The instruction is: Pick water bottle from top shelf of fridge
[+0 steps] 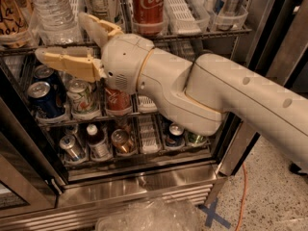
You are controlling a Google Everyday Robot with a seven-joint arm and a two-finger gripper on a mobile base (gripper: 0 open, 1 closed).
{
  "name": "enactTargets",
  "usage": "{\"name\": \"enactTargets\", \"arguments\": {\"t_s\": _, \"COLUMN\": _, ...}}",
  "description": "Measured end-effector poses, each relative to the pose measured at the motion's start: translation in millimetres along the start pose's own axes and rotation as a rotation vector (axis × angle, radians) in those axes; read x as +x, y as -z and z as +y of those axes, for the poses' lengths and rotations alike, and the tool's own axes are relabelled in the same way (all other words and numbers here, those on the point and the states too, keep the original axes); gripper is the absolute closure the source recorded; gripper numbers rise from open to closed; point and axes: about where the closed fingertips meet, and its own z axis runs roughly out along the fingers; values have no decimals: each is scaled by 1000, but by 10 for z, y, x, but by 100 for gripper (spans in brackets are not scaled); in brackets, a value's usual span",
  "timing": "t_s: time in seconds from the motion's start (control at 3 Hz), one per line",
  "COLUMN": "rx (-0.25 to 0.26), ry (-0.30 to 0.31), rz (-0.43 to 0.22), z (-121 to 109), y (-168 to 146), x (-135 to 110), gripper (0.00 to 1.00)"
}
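Note:
The water bottle (50,11), clear and ribbed, stands at the left of the top shelf (192,35), a wire rack with clear front stops, inside the open fridge (144,186). My gripper (60,35) is open just in front of the bottle's base, at the shelf's front edge. One tan finger (98,25) points up to the right of the bottle. The other finger (67,61) lies below the shelf edge. The jaws hold nothing.
On the top shelf stand a labelled bottle (101,1), a Coke can (147,6) and tall cans (226,1). Lower racks hold cans (43,97) and a small dark bottle (96,141). An orange cable (243,191) and a plastic bag (149,215) lie on the floor.

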Motion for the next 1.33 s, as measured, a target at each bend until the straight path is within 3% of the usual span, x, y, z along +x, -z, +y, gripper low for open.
{"name": "enactTargets", "arguments": {"t_s": 0.67, "rx": 34, "ry": -17, "rz": -19, "z": -16, "y": -83, "x": -39, "gripper": 28}}
{"name": "enactTargets", "arguments": {"t_s": 1.33, "rx": 31, "ry": -16, "rz": -23, "z": 11, "y": -115, "x": -60, "gripper": 24}}
